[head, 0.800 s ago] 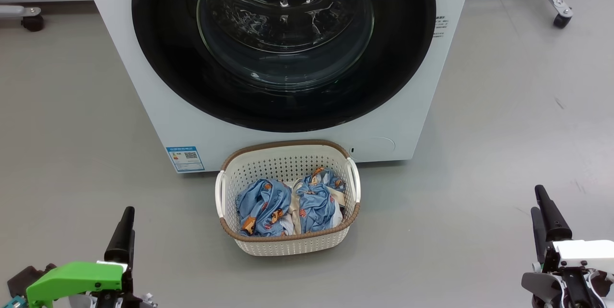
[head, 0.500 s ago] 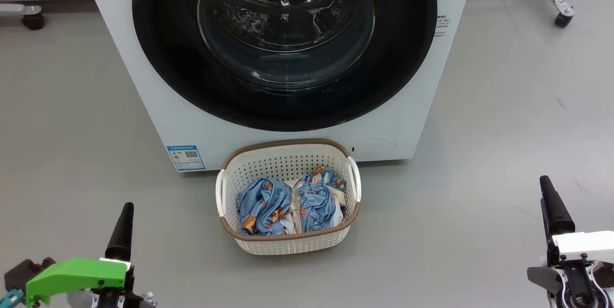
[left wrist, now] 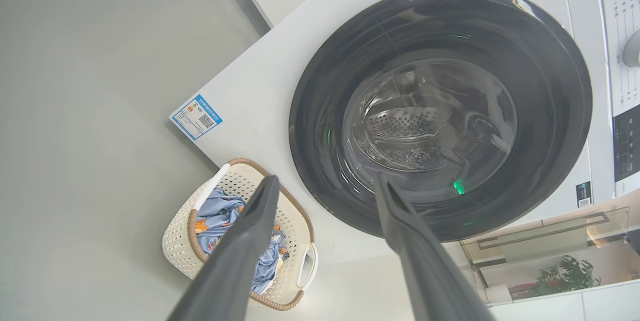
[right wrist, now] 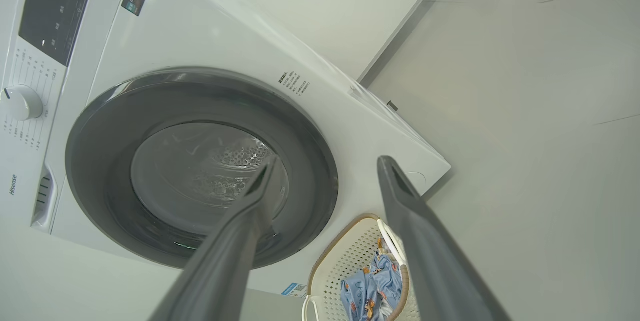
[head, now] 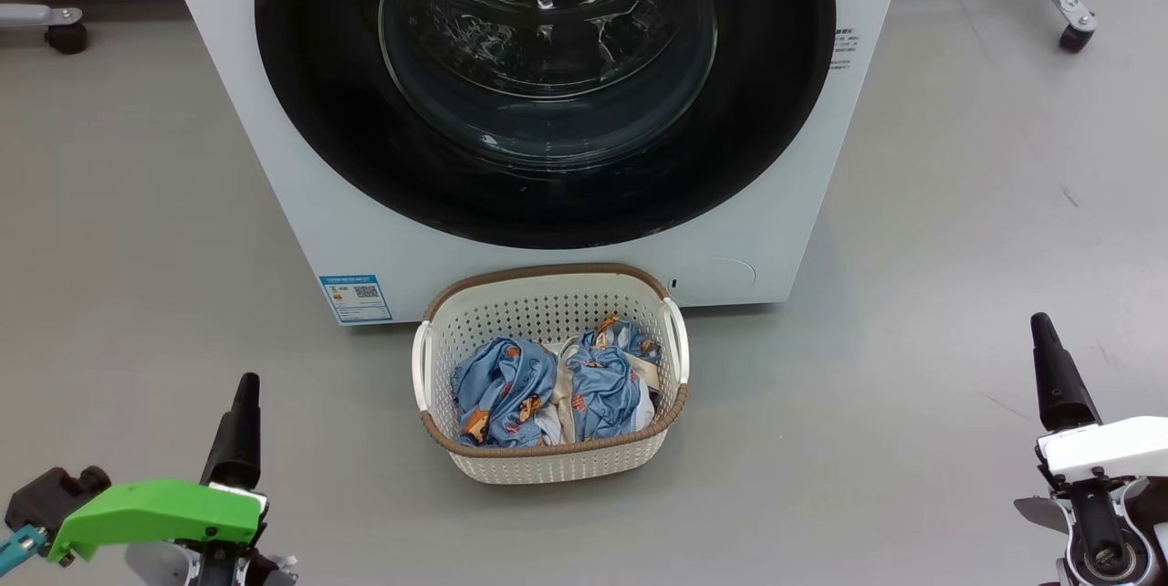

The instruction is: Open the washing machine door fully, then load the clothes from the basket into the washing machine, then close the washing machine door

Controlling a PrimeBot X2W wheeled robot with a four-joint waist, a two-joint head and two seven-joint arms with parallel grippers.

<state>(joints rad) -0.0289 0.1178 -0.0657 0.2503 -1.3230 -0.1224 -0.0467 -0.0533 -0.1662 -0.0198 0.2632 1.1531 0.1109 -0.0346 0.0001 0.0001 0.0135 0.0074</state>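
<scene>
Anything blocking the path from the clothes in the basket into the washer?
Yes: the washing machine door is shut, flush on the washing machine front. The clothes lie in the basket on the floor below it. Nothing visible stands between the left gripper or right gripper, both open, and the door.

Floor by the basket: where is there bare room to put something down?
Bare floor lies left of the basket, toward the left gripper, and right of it, toward the right gripper. Crowded: right behind the basket, by the washing machine, and inside the basket, among the clothes.
</scene>
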